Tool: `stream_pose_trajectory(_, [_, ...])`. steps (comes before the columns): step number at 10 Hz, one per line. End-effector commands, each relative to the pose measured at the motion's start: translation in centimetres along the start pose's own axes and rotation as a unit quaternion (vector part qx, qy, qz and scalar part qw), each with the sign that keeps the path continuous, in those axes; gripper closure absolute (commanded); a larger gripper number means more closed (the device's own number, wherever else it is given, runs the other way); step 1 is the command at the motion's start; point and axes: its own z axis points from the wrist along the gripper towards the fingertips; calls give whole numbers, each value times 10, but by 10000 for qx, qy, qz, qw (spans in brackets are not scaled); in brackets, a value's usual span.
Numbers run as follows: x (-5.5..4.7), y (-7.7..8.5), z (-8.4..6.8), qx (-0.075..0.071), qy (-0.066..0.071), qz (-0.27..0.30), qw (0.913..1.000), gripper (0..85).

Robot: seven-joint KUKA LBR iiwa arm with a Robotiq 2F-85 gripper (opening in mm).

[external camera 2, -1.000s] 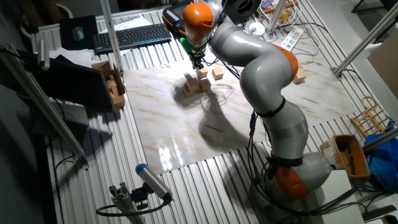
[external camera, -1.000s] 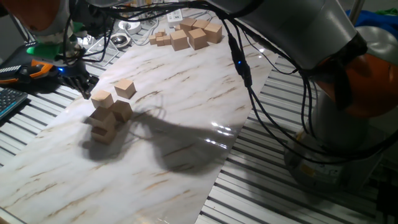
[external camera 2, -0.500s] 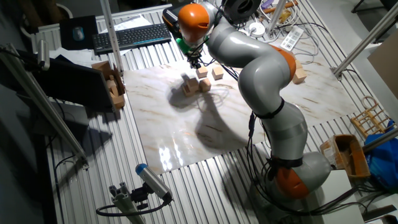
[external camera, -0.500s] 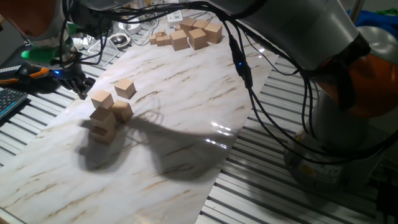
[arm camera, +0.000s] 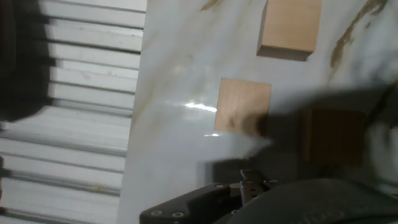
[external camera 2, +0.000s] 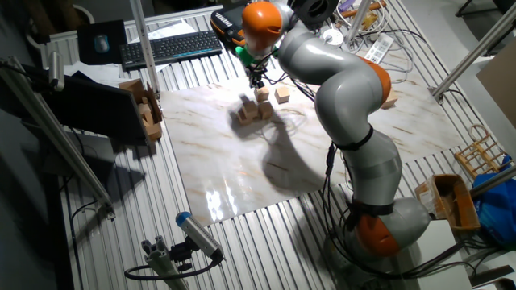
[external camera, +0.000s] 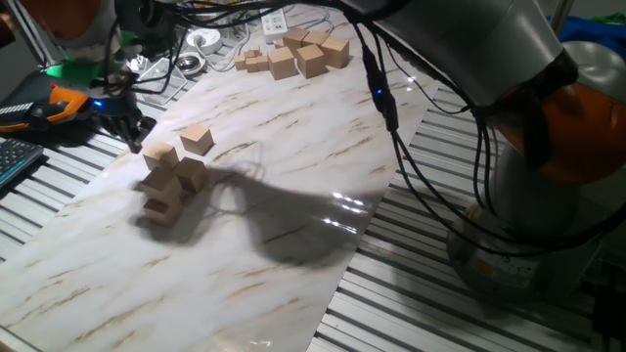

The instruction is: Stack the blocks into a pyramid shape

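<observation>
A stepped heap of tan blocks (external camera: pixel 166 186) stands on the marble board's left side, with one cube (external camera: pixel 159 154) on top. A single block (external camera: pixel 197 138) lies just behind it. My gripper (external camera: pixel 127 127) hovers to the left of the top cube, shut and empty, clear of the heap. In the other fixed view the gripper (external camera 2: pixel 257 80) hangs just above the heap (external camera 2: pixel 253 109), and the single block (external camera 2: pixel 282 94) lies to the right. The hand view shows three cubes from above: one lit (arm camera: pixel 290 28), one in the middle (arm camera: pixel 243 106), one in shadow (arm camera: pixel 334 135). A dark finger (arm camera: pixel 205 202) shows at the bottom edge.
A pile of spare wooden blocks (external camera: pixel 298 51) lies at the board's far end beside cables and a power strip. A keyboard (external camera 2: pixel 169 47) sits beyond the board. The marble board (external camera: pixel 293 196) rests on a slatted metal table (external camera: pixel 469 313). The arm's cables (external camera: pixel 391 127) hang over the right side.
The hand swayed slightly away from the heap and came back beside it. The blocks have stayed where they were.
</observation>
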Motion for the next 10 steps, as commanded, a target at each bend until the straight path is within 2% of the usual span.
stream_pose_trajectory(1, [-4,-2,2,-2,23,90,10000,850])
stream_pose_trajectory(4, [-16,-6,9,41,-80,259,9996,850])
stream_pose_trajectory(7, [-28,-10,16,28,-35,346,9994,850])
stream_pose_trajectory(10, [-34,-8,24,-22,-2,510,9987,850])
